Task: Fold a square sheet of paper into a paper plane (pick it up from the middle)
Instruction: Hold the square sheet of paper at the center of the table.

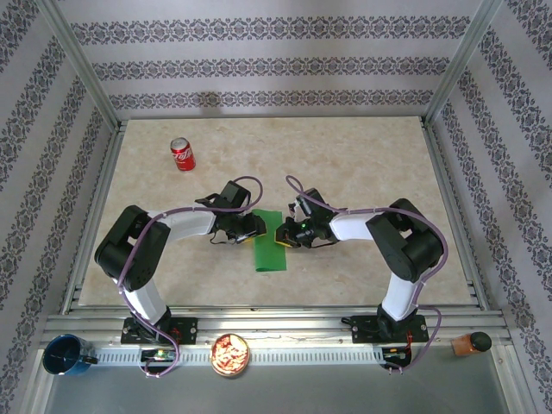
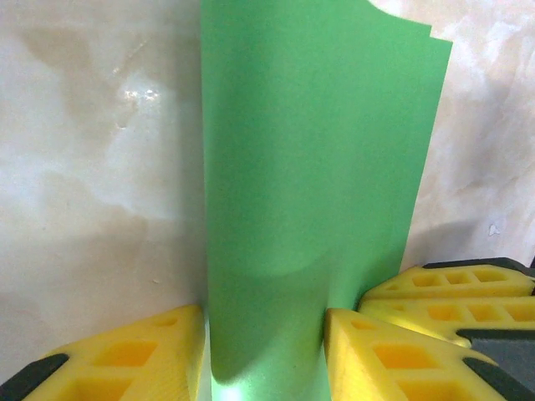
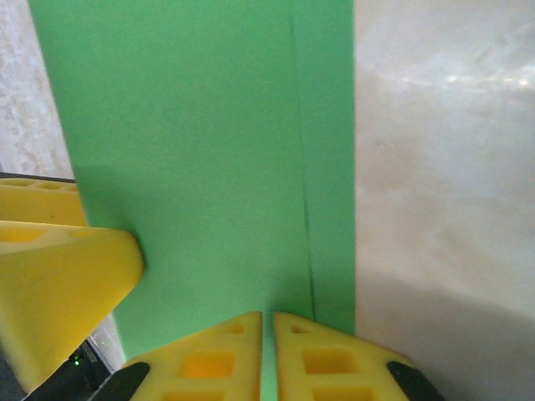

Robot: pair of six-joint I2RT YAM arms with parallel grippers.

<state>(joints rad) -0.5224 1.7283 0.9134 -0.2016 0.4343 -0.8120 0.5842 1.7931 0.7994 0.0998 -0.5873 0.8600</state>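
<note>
1. Square sheet of paper (image 1: 269,244): green, folded to a narrow rectangle, lying mid-way across the table (image 1: 362,164), between both grippers.
2. Left gripper (image 2: 263,322): jaws apart, straddling the strip, which bows between them.
3. Right gripper (image 3: 267,326): jaws almost closed over the paper's edge; whether they pinch it cannot be told.

Beige marbled table (image 1: 362,164); green paper (image 1: 269,252), red can (image 1: 182,155) on it.

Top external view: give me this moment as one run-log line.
green paper: folded strip, mid-table | left gripper: jaws apart, paper between | right gripper: shut on paper | soda can: upright, far-left, untouched
</note>
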